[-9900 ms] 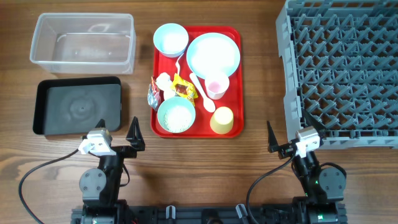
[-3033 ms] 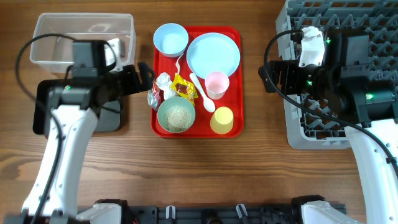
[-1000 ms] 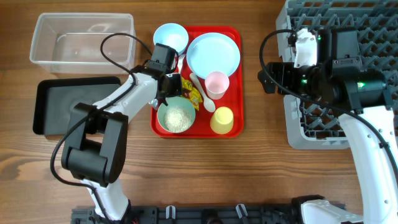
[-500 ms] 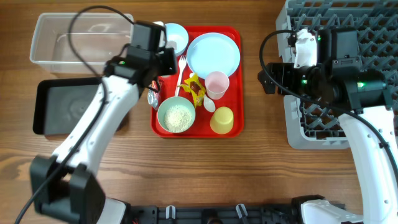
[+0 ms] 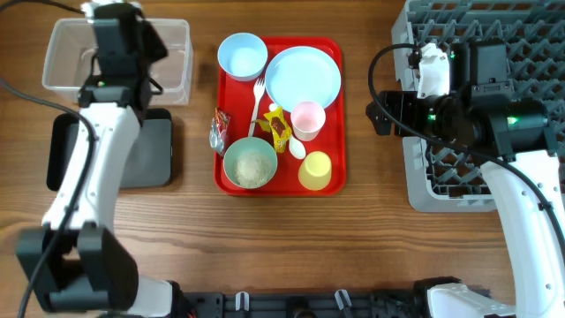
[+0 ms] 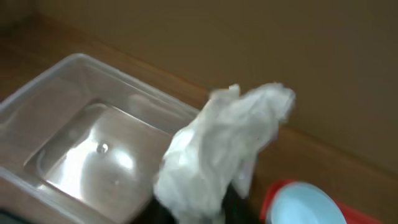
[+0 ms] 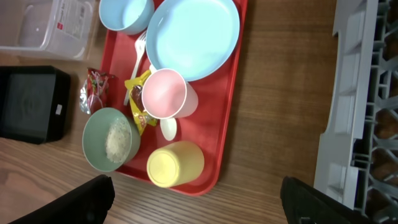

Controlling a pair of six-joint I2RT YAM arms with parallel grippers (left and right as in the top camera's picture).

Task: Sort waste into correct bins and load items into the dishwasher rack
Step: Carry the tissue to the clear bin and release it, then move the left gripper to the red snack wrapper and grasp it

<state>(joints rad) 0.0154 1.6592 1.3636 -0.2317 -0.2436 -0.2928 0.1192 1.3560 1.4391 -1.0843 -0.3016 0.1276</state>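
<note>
A crumpled white tissue [image 6: 224, 149] fills the blurred left wrist view, standing at my left gripper [image 6: 198, 216] above the clear tub [image 6: 81, 143]; its dark fingers barely show, so the grip is unclear. Overhead, that arm reaches over the tub [image 5: 177, 64] beside the black tray [image 5: 62, 150]. On the red tray [image 5: 333, 132] lie a rice bowl [image 5: 251, 165], blue bowl [image 5: 242, 55], plate [image 5: 303, 78], pink cup [image 5: 308, 117], yellow cup [image 5: 315, 170], fork [image 5: 258, 102], spoon [image 5: 296, 146] and wrappers [image 5: 218, 132]. My right gripper [image 7: 200, 205] hangs open and empty.
The grey dishwasher rack [image 5: 530, 35] fills the right side, its edge [image 7: 367, 112] close to my right gripper [image 5: 375, 115]. Bare wood lies between the red tray and the rack, and along the table's front.
My left arm swung from the red tray back and left to the clear tub, taking the tissue along. The right arm has risen and shifted a little.
</note>
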